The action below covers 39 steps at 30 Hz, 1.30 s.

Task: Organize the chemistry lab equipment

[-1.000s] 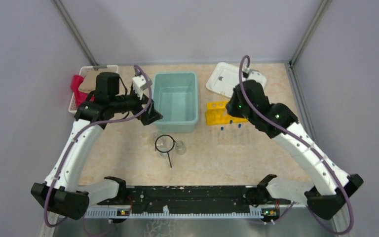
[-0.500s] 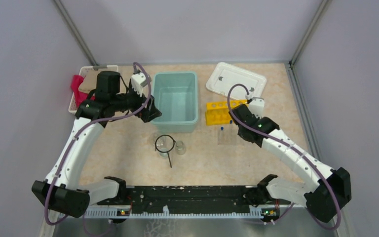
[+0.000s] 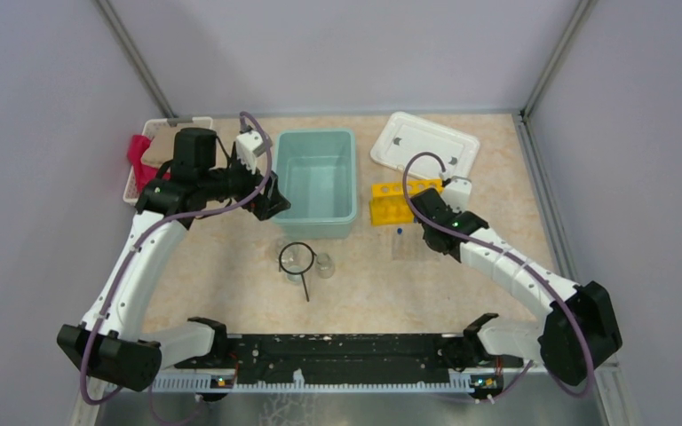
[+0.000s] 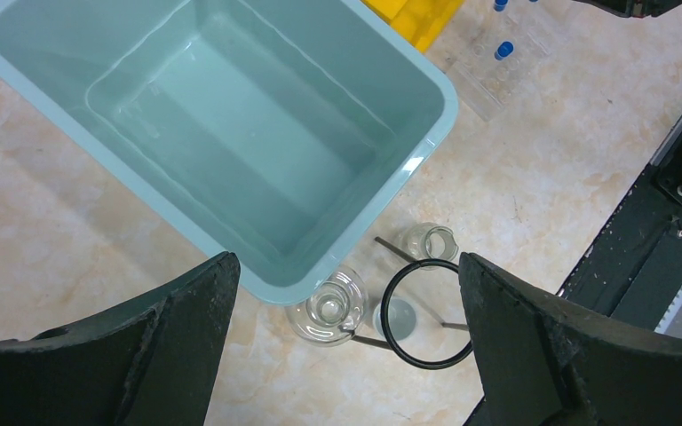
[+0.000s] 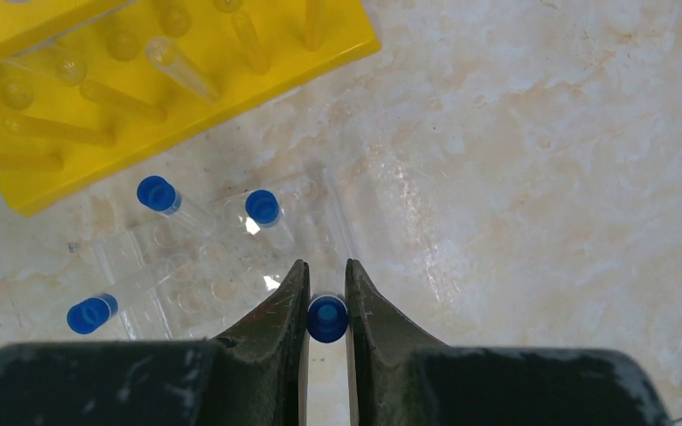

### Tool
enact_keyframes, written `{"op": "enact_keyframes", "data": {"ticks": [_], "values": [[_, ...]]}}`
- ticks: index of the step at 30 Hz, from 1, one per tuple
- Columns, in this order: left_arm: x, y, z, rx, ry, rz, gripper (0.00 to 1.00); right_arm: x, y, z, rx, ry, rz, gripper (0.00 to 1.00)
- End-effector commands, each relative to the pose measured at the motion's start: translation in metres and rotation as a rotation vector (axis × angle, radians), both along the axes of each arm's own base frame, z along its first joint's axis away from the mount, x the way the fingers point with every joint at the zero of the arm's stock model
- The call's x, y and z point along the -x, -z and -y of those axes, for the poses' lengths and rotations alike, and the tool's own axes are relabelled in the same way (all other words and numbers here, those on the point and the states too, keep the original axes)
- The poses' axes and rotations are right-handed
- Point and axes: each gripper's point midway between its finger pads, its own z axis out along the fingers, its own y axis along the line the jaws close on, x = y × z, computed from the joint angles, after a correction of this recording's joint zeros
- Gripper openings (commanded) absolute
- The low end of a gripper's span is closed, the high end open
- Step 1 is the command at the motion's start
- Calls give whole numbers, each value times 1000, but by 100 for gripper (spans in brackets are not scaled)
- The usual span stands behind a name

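In the right wrist view my right gripper (image 5: pixel 326 271) is shut on a clear test tube with a blue cap (image 5: pixel 327 318), seen end-on at the near edge of a clear holed tray (image 5: pixel 222 257). Three more blue-capped tubes (image 5: pixel 263 207) sit in that tray. The yellow holed rack (image 5: pixel 142 98) lies just beyond it. My left gripper (image 4: pixel 342 266) hangs open above the near corner of the teal bin (image 4: pixel 408 160). Below it stand three small glass vessels (image 4: pixel 329 306) (image 4: pixel 431 241) and the black wire ring (image 4: pixel 426 311).
A white lid (image 3: pixel 424 145) lies behind the yellow rack (image 3: pixel 397 202). A white basket (image 3: pixel 155 133) with a red cloth (image 3: pixel 139 151) stands at the back left. The teal bin (image 3: pixel 352 177) holds nothing. Walls close in the table's back and sides.
My right arm has come down and toward me, from above the yellow rack to the clear tray. The left arm has hardly moved.
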Motion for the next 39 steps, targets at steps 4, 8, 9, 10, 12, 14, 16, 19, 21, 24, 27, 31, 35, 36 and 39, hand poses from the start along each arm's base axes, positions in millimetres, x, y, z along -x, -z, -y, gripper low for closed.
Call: {"op": "enact_keyframes", "data": {"ticks": [4, 8, 9, 10, 12, 14, 16, 19, 21, 24, 27, 31, 35, 36, 39], "values": [[-2, -17, 0, 15, -2, 30, 99, -15, 4, -5, -24, 26, 42, 0], [-2, -19, 0, 15, -1, 30, 99, -11, 10, -3, -19, 29, 25, 0], [-2, -20, 0, 15, 0, 32, 99, -11, 11, -2, -15, 32, 24, 0], [-2, -20, 1, 16, 1, 36, 99, -10, 12, -1, -12, 35, 21, 0], [-3, -20, 1, 16, 0, 38, 99, -8, 13, 2, -6, 50, 19, 0], [-3, -21, 1, 18, 1, 36, 99, -7, 14, 3, -5, 56, 18, 0], [-3, -20, 1, 18, 0, 35, 99, -6, 16, 3, -6, 58, 17, 0], [-3, -19, 1, 17, 0, 37, 99, -5, 19, 5, -1, 63, 15, 0], [-3, -20, 0, 17, -1, 41, 99, -4, 21, 6, 2, 68, 15, 0], [-3, -19, 0, 14, -1, 40, 99, -4, 18, 8, -2, 81, 32, 0], [-3, -19, 0, 13, -1, 39, 99, -6, 10, 7, -18, 79, 62, 0], [-4, -22, 1, 19, -1, 52, 99, -8, 6, 7, -17, 69, 76, 0], [-5, -24, 1, 22, -2, 57, 99, -6, 15, 7, -9, 69, 56, 0], [-5, -25, 1, 21, -2, 58, 99, -5, 18, 7, -12, 68, 54, 0], [-5, -25, 0, 14, -4, 60, 99, -2, 26, 8, -14, 68, 46, 0]]}}
